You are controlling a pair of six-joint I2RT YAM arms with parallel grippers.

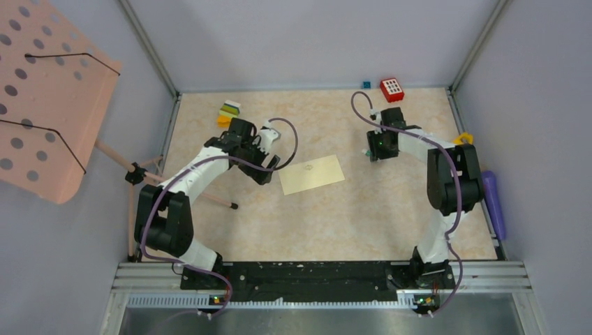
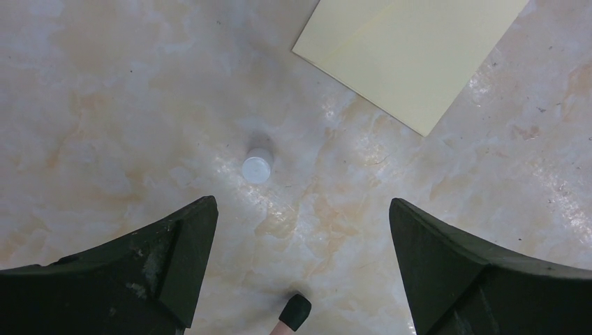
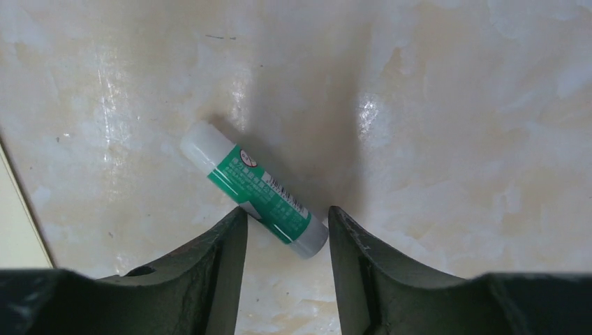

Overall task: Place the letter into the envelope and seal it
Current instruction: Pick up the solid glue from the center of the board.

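The pale yellow envelope (image 1: 312,174) lies flat in the middle of the table, its faint mark facing up. One end of it shows in the left wrist view (image 2: 412,49), and a sliver shows in the right wrist view (image 3: 10,209). No letter is in view. My left gripper (image 1: 269,169) is just left of the envelope; it (image 2: 301,206) is wide open and empty above a small white cap (image 2: 256,167). My right gripper (image 1: 369,153) is to the envelope's right. It (image 3: 286,213) is open, with one end of a green-and-white glue stick (image 3: 255,188) lying on the table between its fingertips.
A pink perforated board (image 1: 49,91) on a stand is at the left; one black-tipped leg (image 2: 294,312) reaches near my left gripper. Yellow and green blocks (image 1: 229,112), a red block (image 1: 391,88) and a small blue piece (image 1: 365,84) lie at the back. A purple object (image 1: 494,202) lies along the right edge.
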